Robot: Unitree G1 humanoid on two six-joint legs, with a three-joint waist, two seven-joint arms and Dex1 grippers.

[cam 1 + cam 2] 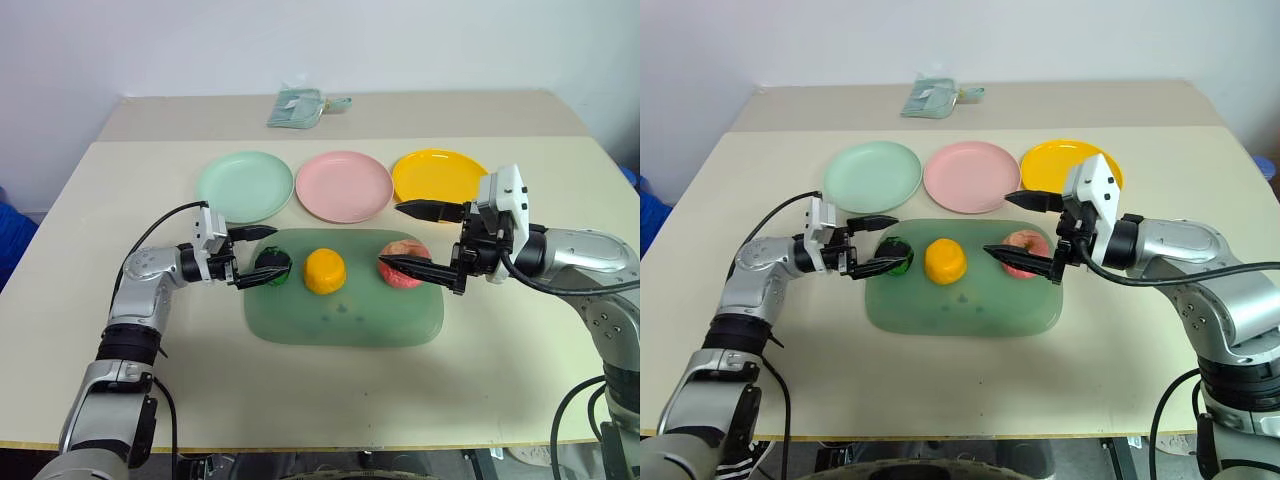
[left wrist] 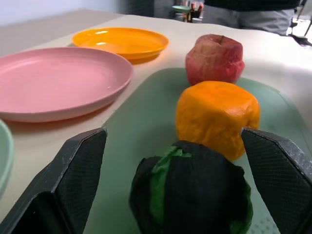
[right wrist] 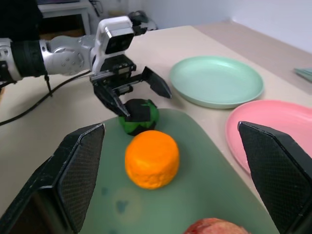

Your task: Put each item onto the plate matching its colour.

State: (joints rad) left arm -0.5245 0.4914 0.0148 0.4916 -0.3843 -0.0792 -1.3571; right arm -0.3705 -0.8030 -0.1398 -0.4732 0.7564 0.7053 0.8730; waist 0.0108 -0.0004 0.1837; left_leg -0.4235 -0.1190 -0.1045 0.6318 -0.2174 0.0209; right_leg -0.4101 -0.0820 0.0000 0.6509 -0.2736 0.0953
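Beige desk (image 1: 520, 330) carries everything; head views take in the whole layout. Green mat (image 1: 345, 320) lies at desk centre, with three plates in a row just behind it: mint green plate (image 1: 244, 186) on the left, pink plate (image 1: 344, 186) in the middle, yellow-orange plate (image 1: 438, 175) on the right, all bare. Three toy fruits sit in a line on the mat's rear half: dark green-black fruit (image 1: 273, 267) left, orange-yellow fruit (image 1: 325, 271) centre, pink-red apple (image 1: 403, 263) right, each apart from the next. Pale green dustpan and brush set lies at the far desk edge, well behind the plates. Left claw (image 1: 256, 258) is level, pointing right, jaws wide apart with one finger on each side of the dark fruit; can't tell from the head views if they touch. Left wrist view puts the dark fruit (image 2: 191, 192) right between its two black fingers (image 2: 73, 185) with gaps on both sides, orange fruit and apple lined up beyond, and a person's torso at the far desk end. Right claw (image 1: 412, 238) hangs over the apple's area, jaws wide apart, nothing held, lower finger in front of the apple. Right wrist view looks across at the left claw (image 3: 139, 95) straddling the dark fruit and catches the apple top at the frame's lower edge.
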